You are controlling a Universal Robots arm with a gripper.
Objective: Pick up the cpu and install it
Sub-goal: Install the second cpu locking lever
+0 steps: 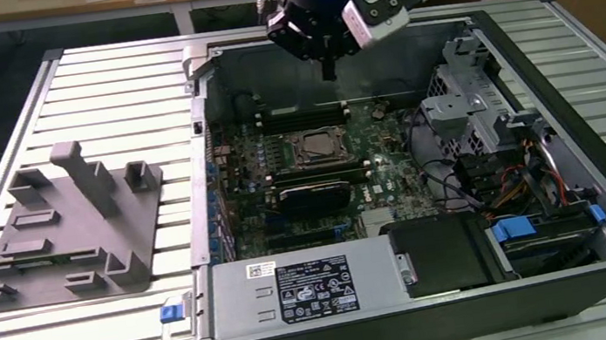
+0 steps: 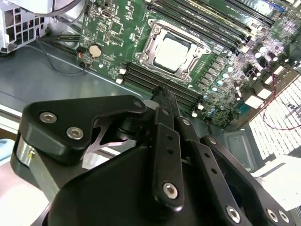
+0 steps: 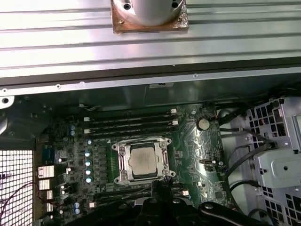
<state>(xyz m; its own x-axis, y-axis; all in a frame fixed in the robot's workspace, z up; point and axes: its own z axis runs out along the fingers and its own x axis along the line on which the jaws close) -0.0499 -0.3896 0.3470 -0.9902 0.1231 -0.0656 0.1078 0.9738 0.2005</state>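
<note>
Black gripper linkage (image 2: pixel 165 101) fills the foreground of the second wrist view, its fingers (image 2: pixel 162 94) pressed narrowly together with nothing between them. Just beyond the tips lies the motherboard (image 2: pixel 117 33) (green, ranked with memory slots). Farther on, the cpu (image 2: pixel 172 52) sits flat inside its socket frame (image 3: pixel 143 160), apart from the gripper.

You'll find the cpu (image 3: pixel 144 159) lying flat in its socket frame on the green motherboard: a small square chip with a silvery-white metal top, level and square to the frame around it. In the exterior view it (image 1: pixel 312 144) sits near the picture's centre; the second wrist view shows it (image 2: pixel 171 52) toward twelve o'clock.
</note>
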